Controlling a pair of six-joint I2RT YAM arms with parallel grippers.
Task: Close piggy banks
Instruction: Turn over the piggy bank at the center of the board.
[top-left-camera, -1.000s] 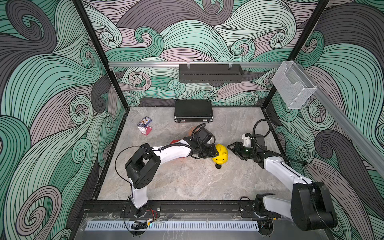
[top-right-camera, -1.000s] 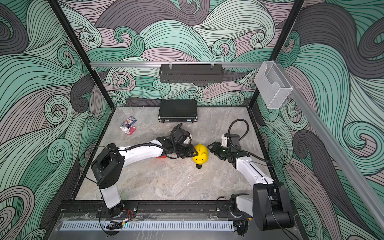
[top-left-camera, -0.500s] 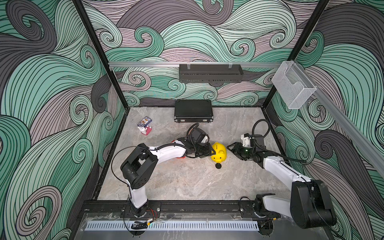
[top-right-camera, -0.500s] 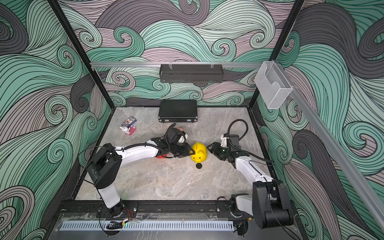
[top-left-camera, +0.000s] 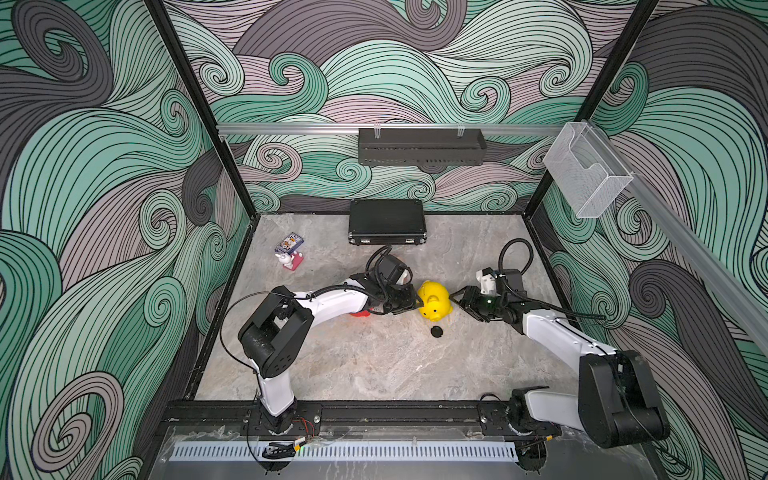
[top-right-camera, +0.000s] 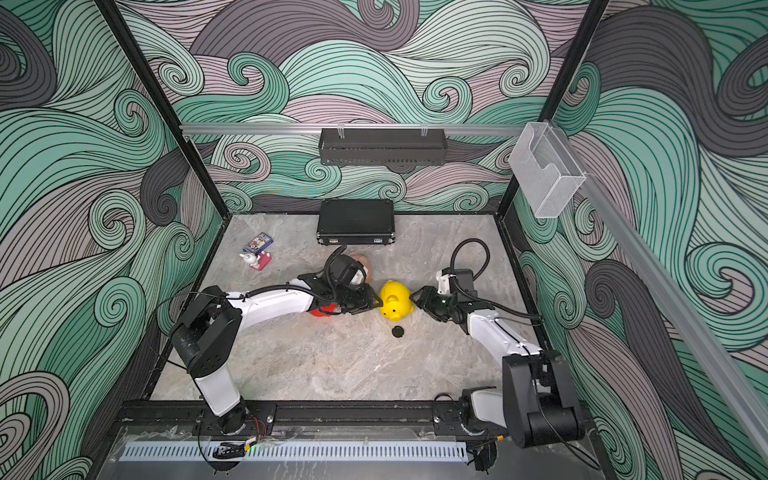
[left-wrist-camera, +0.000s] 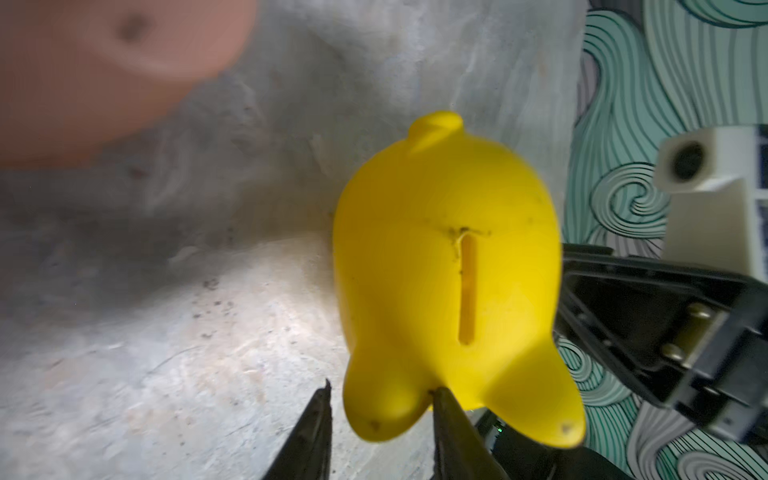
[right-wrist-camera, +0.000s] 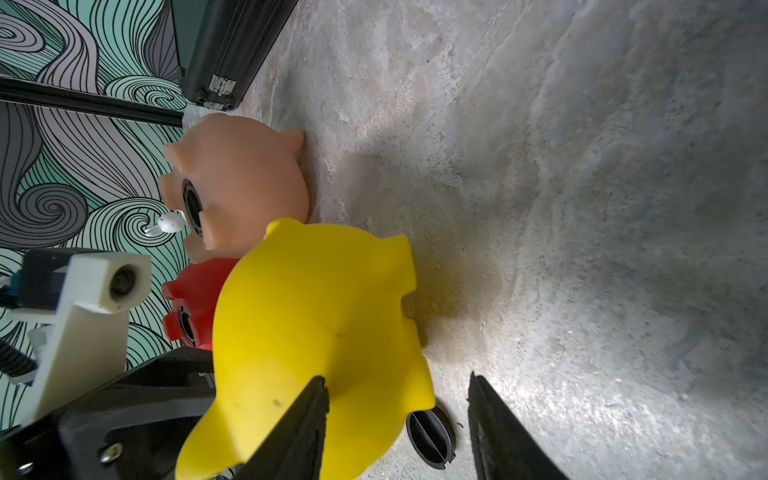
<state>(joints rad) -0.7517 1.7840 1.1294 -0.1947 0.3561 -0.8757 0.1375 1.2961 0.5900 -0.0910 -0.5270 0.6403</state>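
- Yellow piggy bank (top-left-camera: 434, 300) sits in the middle of the marbled worktop (top-left-camera: 374, 365), right between my two arms in both top views. Its coin slot faces the left wrist camera.
- My left pincer (left-wrist-camera: 380, 387) is only narrowly parted and straddles one pointed lobe of the yellow pig. One finger (left-wrist-camera: 446, 419) touches it. A sliver of worktop shows between the other finger and the lobe, so I don't read it as clamped.
- My right pincer (right-wrist-camera: 397, 376) stands wide and holds nothing. One finger (right-wrist-camera: 299, 428) overlaps the pig's flank in the right wrist view, and I cannot tell whether it touches.
- A black round plug (top-left-camera: 436, 331) lies flat on the worktop just in front of the yellow pig.
- The red piggy bank (right-wrist-camera: 195, 299) lies under my left forearm, and the peach-pink piggy bank (right-wrist-camera: 245, 183) is just behind that wrist. Both turn their round belly holes toward the right wrist camera.
- A black case (top-left-camera: 386, 226) rests at the far edge of the worktop.
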